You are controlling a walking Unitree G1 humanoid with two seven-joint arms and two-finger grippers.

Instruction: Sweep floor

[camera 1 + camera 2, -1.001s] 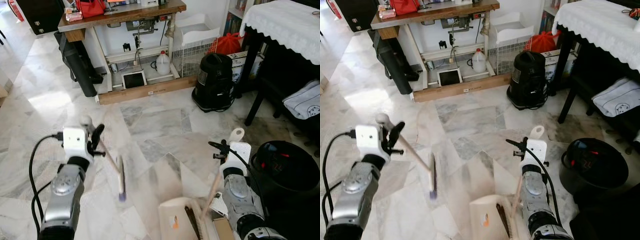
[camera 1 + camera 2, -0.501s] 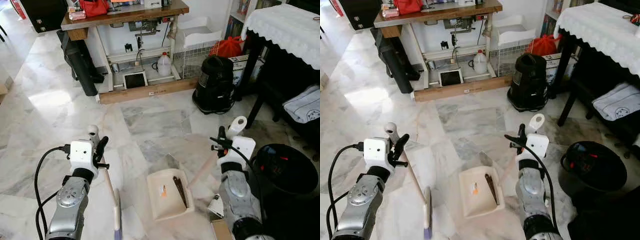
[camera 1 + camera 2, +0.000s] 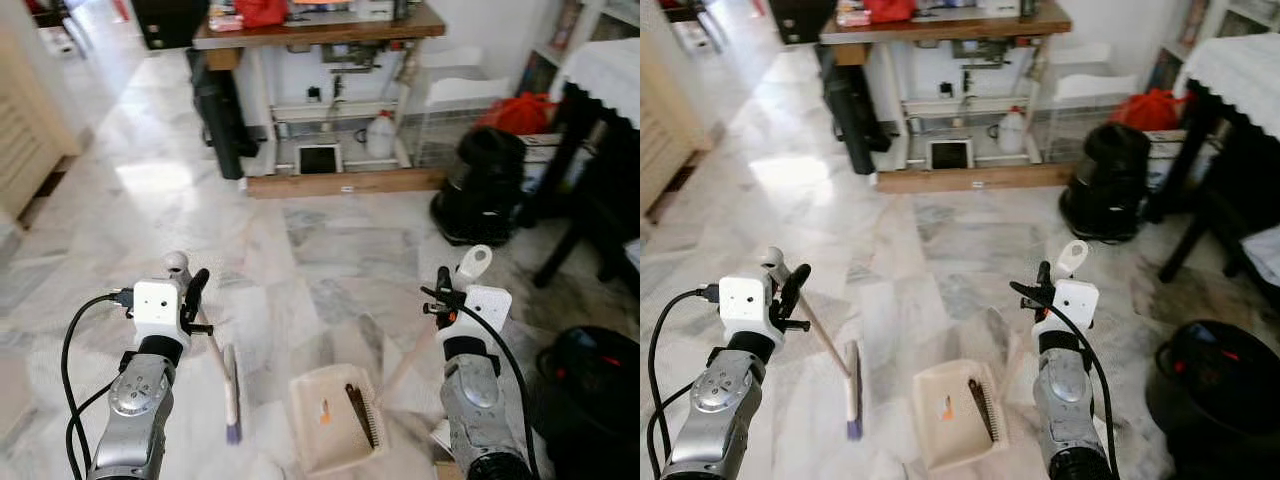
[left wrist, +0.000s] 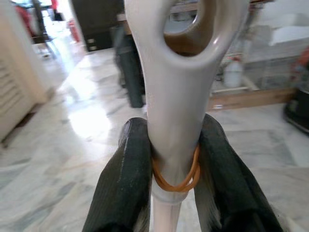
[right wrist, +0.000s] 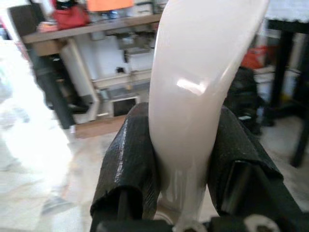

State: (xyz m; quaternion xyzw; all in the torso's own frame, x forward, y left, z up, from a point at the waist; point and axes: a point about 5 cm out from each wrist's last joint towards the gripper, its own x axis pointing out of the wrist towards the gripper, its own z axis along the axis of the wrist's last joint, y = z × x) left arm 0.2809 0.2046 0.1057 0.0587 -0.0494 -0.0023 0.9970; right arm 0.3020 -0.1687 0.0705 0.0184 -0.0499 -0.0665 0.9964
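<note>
The cream dustpan (image 3: 952, 412) is lying flat on the marble floor (image 3: 940, 250) between the arms, and the brush (image 3: 851, 388) is resting its head just left of it. Open floor is stretching ahead to the wooden workbench (image 3: 940, 22); a black vacuum (image 3: 1107, 185) is standing ahead on the right. The left gripper (image 4: 175, 159) is clamping the brush handle, and the right gripper (image 5: 179, 159) is clamping the dustpan handle.

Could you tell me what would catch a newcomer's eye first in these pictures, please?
Most striking are the two silver arms in the foreground: the left gripper has its jaws shut on a cream broom handle, brush head on the marble floor, while the right gripper clamps the dustpan handle. Between them lies the cream dustpan. A black vacuum cleaner stands farther right.
</note>
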